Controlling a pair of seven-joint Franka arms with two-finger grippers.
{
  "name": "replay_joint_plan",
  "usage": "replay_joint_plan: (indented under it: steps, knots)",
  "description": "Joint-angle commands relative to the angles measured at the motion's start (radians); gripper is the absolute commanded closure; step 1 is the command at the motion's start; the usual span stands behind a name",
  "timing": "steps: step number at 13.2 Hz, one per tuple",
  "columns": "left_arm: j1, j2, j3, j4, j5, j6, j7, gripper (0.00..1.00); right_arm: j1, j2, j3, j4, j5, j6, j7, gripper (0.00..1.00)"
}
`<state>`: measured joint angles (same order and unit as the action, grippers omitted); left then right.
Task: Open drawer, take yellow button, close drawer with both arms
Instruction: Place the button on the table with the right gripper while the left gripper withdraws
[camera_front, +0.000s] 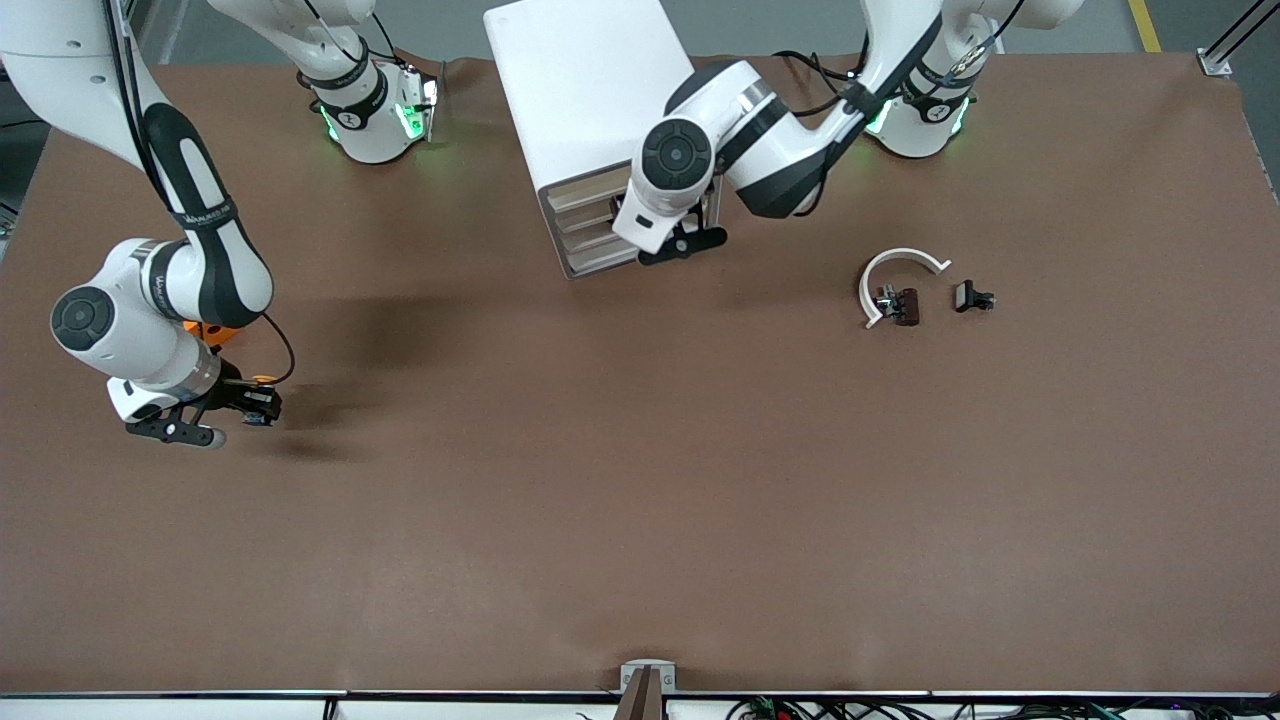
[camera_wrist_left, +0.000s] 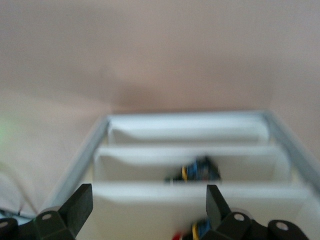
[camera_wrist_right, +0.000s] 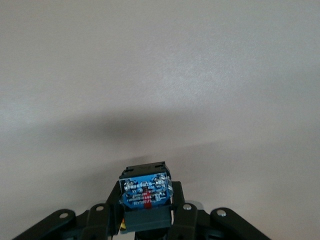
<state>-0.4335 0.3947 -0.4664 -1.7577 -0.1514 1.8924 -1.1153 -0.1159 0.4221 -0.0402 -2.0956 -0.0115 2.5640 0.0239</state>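
Black fingers of the right gripper (camera_front: 245, 402) are clamped on the button (camera_wrist_right: 145, 191), whose blue face and black body are seen gripped between them in the right wrist view, with a touch of orange cap at the edge. The part is held just above the brown table (camera_front: 640, 520) toward the right arm's end, well apart from the cabinet (camera_front: 590, 120), probably so that it is kept out of the way while the drawer is dealt with. An orange fitting (camera_front: 210, 332) is partly hidden on the right arm's wrist. The left gripper (camera_front: 683, 243) is placed at the cabinet's front, its fingers spread wide apart and nothing held between them; in the left wrist view they straddle the drawer (camera_wrist_left: 200, 200), below which the other white trays are stepped, small parts being glimpsed inside. That spread, low placing seems suited to pushing the drawer shut, which is judged to be the step in hand. Toward the left arm's end a white curved piece (camera_front: 893, 270) and a small black clip (camera_front: 972, 297) lie on the table, untouched.
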Motion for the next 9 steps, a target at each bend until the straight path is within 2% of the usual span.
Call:
replay_joint_plan:
  steps: [1, 5, 8, 9]
  knots:
    - [0.042, 0.000, 0.049, 0.067, 0.151, -0.010, -0.011, 0.00, -0.030, 0.043, 0.025, -0.006, 0.025, 0.073, -0.062, 1.00]
    - [0.188, -0.028, 0.054, 0.156, 0.268, -0.024, 0.026, 0.00, -0.056, 0.080, 0.026, 0.000, 0.024, 0.113, -0.114, 1.00]
    - [0.323, -0.045, 0.054, 0.199, 0.328, -0.035, 0.185, 0.00, -0.056, 0.087, 0.028, 0.002, 0.024, 0.119, -0.114, 1.00]
    - [0.369, -0.049, 0.054, 0.214, 0.328, -0.035, 0.275, 0.00, -0.054, 0.089, 0.028, 0.003, 0.024, 0.119, -0.114, 0.76]
